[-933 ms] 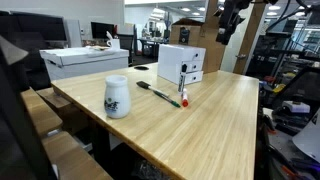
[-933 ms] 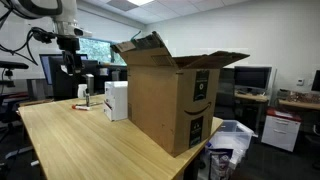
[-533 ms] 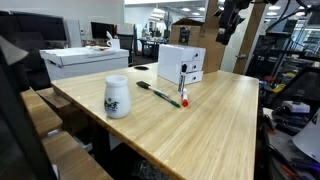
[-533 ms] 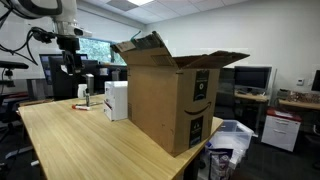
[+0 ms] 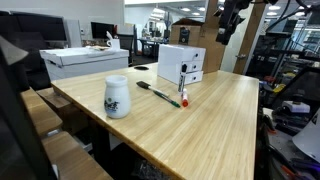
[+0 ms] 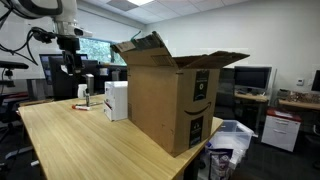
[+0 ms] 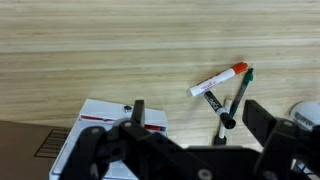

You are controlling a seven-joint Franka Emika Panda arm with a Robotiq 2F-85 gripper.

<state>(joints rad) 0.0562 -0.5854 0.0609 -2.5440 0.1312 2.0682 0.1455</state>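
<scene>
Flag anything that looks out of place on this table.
Nothing is spilled or damaged. A red-capped marker and a dark marker lie loose on the table beside the white box, angled to each other.

In an exterior view the gripper [image 5: 224,35] hangs high over the far side of the wooden table [image 5: 215,125]. On the tabletop stands a white box [image 5: 181,63]. Just beside it lie a dark pen [image 5: 157,93] and a red-capped marker [image 5: 183,98], and a white cup [image 5: 117,97] sits nearer the front edge.
</scene>
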